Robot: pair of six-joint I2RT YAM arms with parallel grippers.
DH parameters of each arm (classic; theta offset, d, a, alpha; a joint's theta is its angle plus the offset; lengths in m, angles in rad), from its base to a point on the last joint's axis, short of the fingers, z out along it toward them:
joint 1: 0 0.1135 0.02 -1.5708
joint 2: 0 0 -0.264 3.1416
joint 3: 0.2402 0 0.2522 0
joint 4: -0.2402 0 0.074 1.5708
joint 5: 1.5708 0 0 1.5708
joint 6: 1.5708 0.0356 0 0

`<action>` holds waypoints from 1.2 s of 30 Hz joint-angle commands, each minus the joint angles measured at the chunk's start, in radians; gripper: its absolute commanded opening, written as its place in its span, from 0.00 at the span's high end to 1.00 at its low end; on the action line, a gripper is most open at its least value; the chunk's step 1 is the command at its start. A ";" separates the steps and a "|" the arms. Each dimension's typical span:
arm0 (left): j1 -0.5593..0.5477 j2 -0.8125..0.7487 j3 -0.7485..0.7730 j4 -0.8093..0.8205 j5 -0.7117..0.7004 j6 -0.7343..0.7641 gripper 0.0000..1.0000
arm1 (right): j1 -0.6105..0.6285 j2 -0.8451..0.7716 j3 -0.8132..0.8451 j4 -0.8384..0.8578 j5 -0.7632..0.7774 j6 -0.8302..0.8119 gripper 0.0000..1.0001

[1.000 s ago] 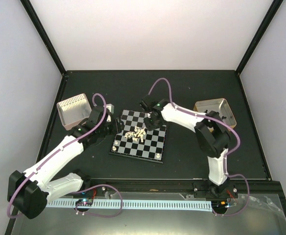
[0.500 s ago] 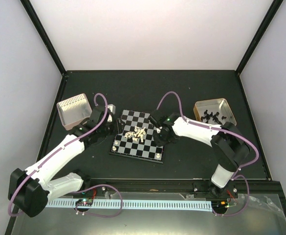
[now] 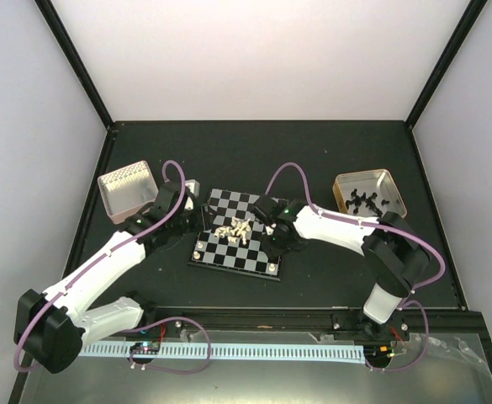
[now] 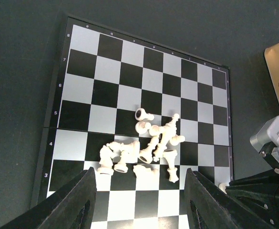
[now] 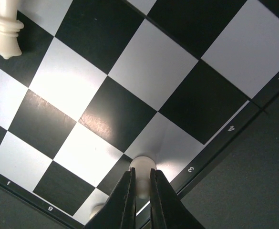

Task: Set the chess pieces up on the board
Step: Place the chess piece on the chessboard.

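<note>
Broadly, the dark tabletop (image 3: 229, 151) carries the board (image 3: 220, 250) at its centre. A pinkish tin (image 3: 128, 187) sits to the board's left, and a tan tin (image 3: 359, 174) holding black pieces (image 3: 363, 200) sits to its right. The left end effector (image 4: 139, 210) hangs by the board's left edge, jaws partly apart, holding nothing. The right end effector (image 5: 141, 179) is pinched closed on a cream piece (image 5: 142, 163) over a dark square near the board's rim. The chess pieces (image 4: 144, 148) mostly lie toppled in a heap mid-board.
</note>
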 commanded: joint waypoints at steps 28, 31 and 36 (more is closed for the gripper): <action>0.006 0.012 -0.006 0.029 0.030 -0.005 0.47 | 0.031 -0.066 -0.006 -0.053 -0.013 0.046 0.68; 0.005 0.014 -0.007 0.030 0.030 -0.005 0.47 | 0.035 -0.080 -0.007 -0.058 -0.018 0.050 0.65; 0.006 0.015 -0.010 0.032 0.031 -0.007 0.47 | 0.059 -0.075 -0.013 -0.067 -0.026 0.051 0.63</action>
